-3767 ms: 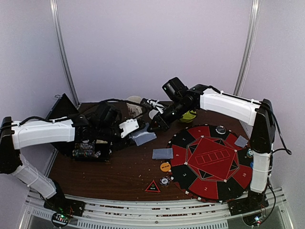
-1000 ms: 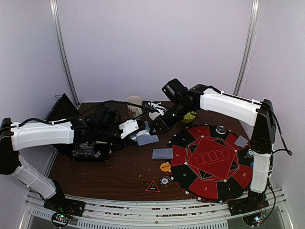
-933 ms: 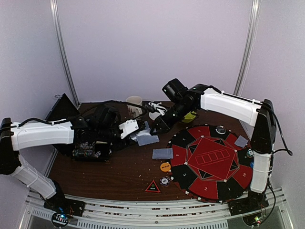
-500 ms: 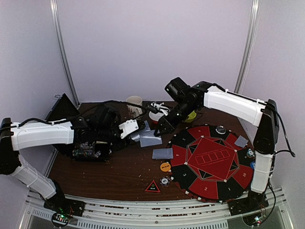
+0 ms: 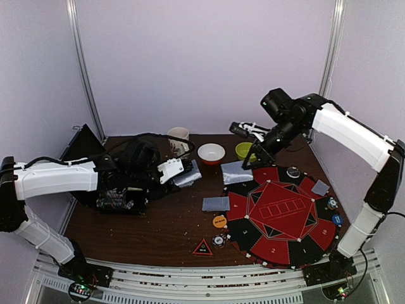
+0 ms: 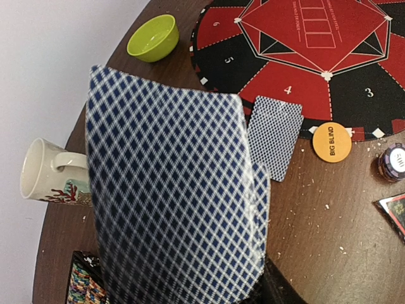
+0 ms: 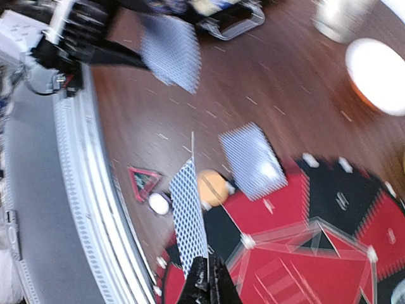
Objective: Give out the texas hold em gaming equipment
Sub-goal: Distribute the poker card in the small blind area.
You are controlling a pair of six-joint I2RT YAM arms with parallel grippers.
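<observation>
My left gripper (image 5: 184,172) is shut on a deck of blue-backed playing cards (image 5: 189,175); in the left wrist view the deck (image 6: 171,196) hides its fingers. My right gripper (image 5: 255,159) is shut on one playing card (image 5: 236,172), held edge-on (image 7: 190,212) above the far left rim of the round red-and-black board (image 5: 281,215). Another card (image 5: 216,203) lies flat at the board's left edge, with the orange disc (image 5: 219,221), a small chip (image 5: 218,240) and the red-edged black triangular marker (image 5: 202,247) nearer the front. A further card (image 5: 320,187) lies on the board's right side.
A white bowl (image 5: 211,152), a green bowl (image 5: 245,151) and a cream mug (image 5: 179,135) stand at the back. An open black case (image 5: 120,197) with chips sits under the left arm. Small discs (image 5: 293,171) rest on the board's rim.
My right arm has drawn a card off the deck and swung right and up with it, from beside the left gripper to the board's far edge. The left arm has stayed still.
</observation>
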